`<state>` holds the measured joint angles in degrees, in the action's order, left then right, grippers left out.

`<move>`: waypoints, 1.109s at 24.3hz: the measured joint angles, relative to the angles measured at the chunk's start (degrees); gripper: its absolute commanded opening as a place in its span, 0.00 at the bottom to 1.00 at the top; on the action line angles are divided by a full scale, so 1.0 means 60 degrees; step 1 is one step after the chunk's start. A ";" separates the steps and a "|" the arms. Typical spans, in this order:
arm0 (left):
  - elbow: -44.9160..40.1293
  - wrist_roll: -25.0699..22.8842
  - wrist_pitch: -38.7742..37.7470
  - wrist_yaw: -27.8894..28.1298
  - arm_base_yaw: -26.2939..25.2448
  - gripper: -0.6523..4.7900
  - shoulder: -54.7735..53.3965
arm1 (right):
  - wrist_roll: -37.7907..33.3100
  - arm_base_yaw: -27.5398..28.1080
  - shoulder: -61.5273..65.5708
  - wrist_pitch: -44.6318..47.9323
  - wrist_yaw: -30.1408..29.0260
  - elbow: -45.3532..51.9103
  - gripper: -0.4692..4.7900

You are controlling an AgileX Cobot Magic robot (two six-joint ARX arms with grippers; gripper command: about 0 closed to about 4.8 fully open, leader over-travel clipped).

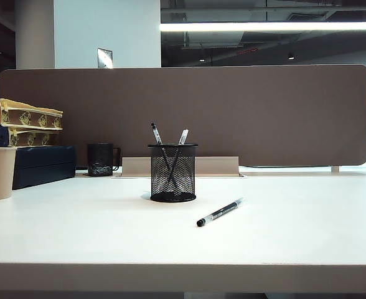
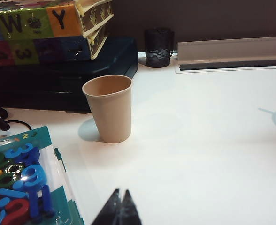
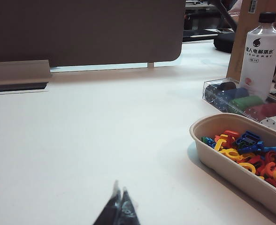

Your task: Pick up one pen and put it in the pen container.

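A slim pen (image 1: 220,212) with a clear barrel and black ends lies flat on the white table (image 1: 295,243), just right of and nearer than the pen container (image 1: 172,172). That container is a black wire-mesh cup standing upright mid-table, with two pens leaning inside it. Neither arm shows in the exterior view. In the left wrist view my left gripper (image 2: 120,193) is shut with nothing in it, over bare table. My right gripper (image 3: 119,188) is likewise shut and empty in the right wrist view. Pen and container are outside both wrist views.
A beige paper cup (image 2: 109,108) stands at the left, beside a tray of coloured number shapes (image 2: 20,183). Stacked boxes (image 1: 22,128) and a dark mug (image 1: 101,159) sit at the back left against the brown partition. On the right are a tub of coloured letters (image 3: 245,159), a clear case and a water bottle (image 3: 261,47).
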<state>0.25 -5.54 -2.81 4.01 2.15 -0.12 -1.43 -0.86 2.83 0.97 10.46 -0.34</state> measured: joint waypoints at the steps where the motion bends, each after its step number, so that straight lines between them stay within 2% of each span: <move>1: 0.0000 0.0000 0.0000 0.0000 0.0000 0.11 0.0000 | 0.0000 0.0000 0.0000 0.0000 0.0000 0.0000 0.09; 15: 0.0000 0.0251 0.0000 -0.0259 0.0004 0.12 0.0000 | -0.0062 -0.0004 0.0000 0.0047 -0.0266 0.0000 0.09; 21: 0.0007 0.0364 0.0637 -0.0404 0.0004 0.12 0.0000 | -0.0233 -0.0004 0.0000 0.0390 -0.0270 0.0000 0.09; 27: 0.0240 0.0452 0.0718 -0.0415 0.0004 0.12 0.0000 | -0.0288 -0.0004 0.0000 0.0656 -0.0266 -0.0004 0.09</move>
<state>1.69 -2.83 1.50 1.52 2.17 -0.12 -3.16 -0.89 2.83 4.91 8.86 -0.36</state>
